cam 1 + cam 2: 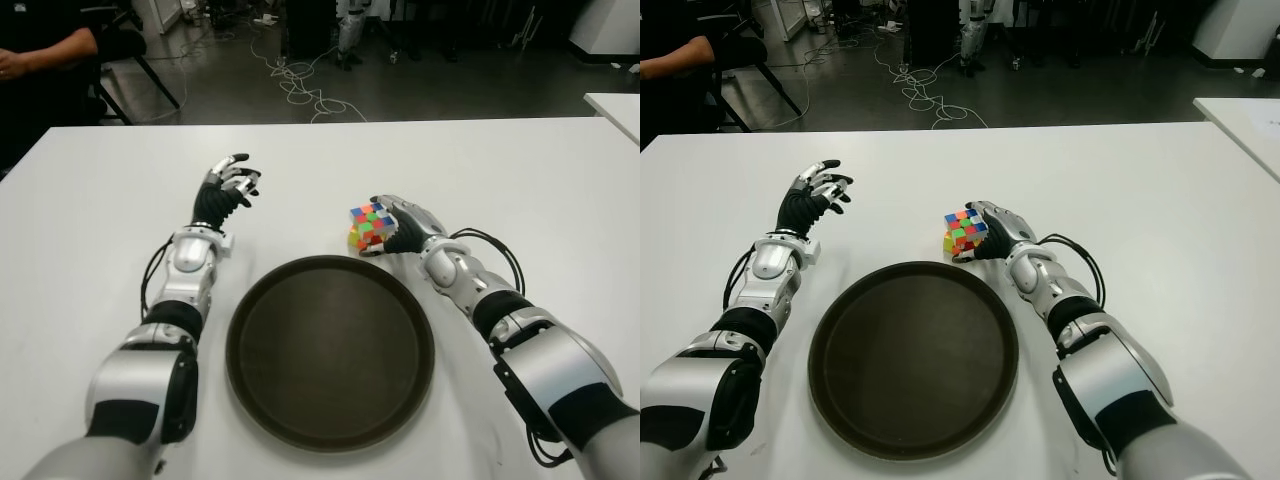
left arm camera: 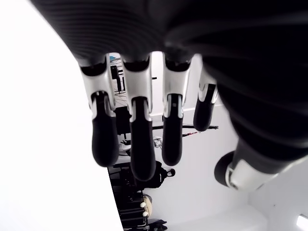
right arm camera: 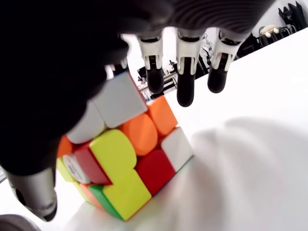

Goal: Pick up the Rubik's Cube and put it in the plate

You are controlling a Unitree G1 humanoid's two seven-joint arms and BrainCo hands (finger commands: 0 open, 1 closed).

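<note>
The right robot hand (image 1: 400,228) cups the small, hard, light Rubik's Cube (image 1: 367,226) without gripping it, at 12 o'clock of the plate (image 1: 330,350).

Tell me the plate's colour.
Dark brown, plain, no pattern. The plate shows best in the left eye view.

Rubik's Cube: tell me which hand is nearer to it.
Right. The right hand is against the Rubik's Cube, fingers not yet closed around it. The left hand shows well off to the cube's left, holding nothing.
</note>
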